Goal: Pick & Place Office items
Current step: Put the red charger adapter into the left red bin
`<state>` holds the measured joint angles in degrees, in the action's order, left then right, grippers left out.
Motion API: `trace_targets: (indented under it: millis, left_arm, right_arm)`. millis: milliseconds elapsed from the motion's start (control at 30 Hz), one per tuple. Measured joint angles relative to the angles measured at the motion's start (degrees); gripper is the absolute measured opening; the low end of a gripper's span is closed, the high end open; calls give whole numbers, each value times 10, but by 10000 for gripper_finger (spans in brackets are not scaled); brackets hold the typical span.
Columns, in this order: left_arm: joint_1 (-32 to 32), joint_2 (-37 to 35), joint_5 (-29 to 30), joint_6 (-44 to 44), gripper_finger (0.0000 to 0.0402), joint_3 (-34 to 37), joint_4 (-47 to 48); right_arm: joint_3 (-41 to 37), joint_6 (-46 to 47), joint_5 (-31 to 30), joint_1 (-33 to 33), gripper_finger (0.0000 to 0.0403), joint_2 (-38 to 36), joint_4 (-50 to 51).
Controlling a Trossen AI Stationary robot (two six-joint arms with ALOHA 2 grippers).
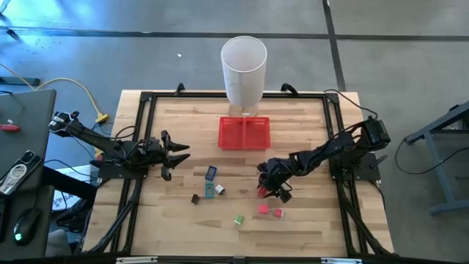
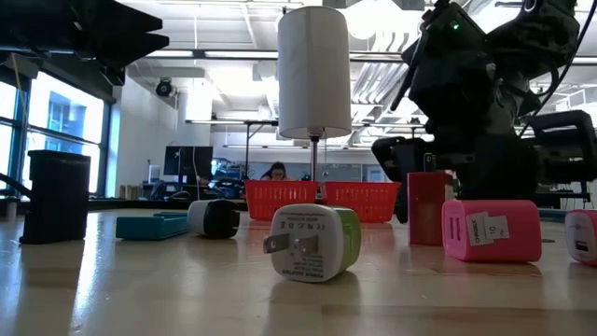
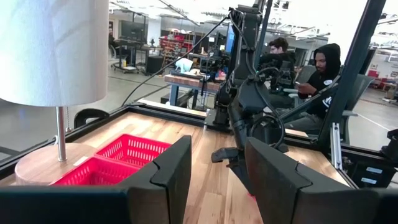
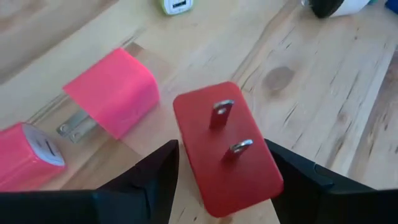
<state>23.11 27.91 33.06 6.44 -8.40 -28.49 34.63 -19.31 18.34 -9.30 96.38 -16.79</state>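
1. Evidently little is done: my left gripper (image 1: 178, 155) waits spread and empty at the surface's (image 1: 308, 227) left.
2. Blue (image 1: 211, 173), brown (image 1: 196, 199), teal-white (image 1: 214, 191) and green-white (image 1: 239, 220) office items lie loose mid-surface; the red tray (image 1: 245, 133) looks empty.
3. My right gripper (image 4: 221, 167) straddles the red plug (image 4: 226, 147); whether it is grasped I cannot tell. Two pink plugs (image 1: 270, 211) wait beside.

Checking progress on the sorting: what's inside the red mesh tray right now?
Seen from above, both compartments of the red mesh tray look bare, only mesh showing. The left wrist view agrees for the parts it sees; the tray's near wall and the left tool's fingers hide the rest there.
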Motion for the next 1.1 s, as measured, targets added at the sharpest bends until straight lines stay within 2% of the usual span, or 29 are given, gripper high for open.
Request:
trace_targets:
  millis: [267,400,600,733,867,1100]
  left_arm:
    - [0,0,0,0,146,0,2]
    - [0,0,0,0,146,0,2]
    - [0,0,0,0,146,0,2]
    - [0,0,0,0,146,0,2]
    - [0,0,0,0,146,0,2]
    - [0,0,0,0,146,0,1]
  right_arm:
    - [0,0,-3,-1,202,0,1]
    - [0,10,-3,-1,174,0,1]
    - [0,18,-4,-1,111,0,1]
    - [0,41,-9,-1,105,0,-2]
    - [0,77,-54,-5,106,-5,-2]
    - [-1,90,-196,-28,105,-51,-1]
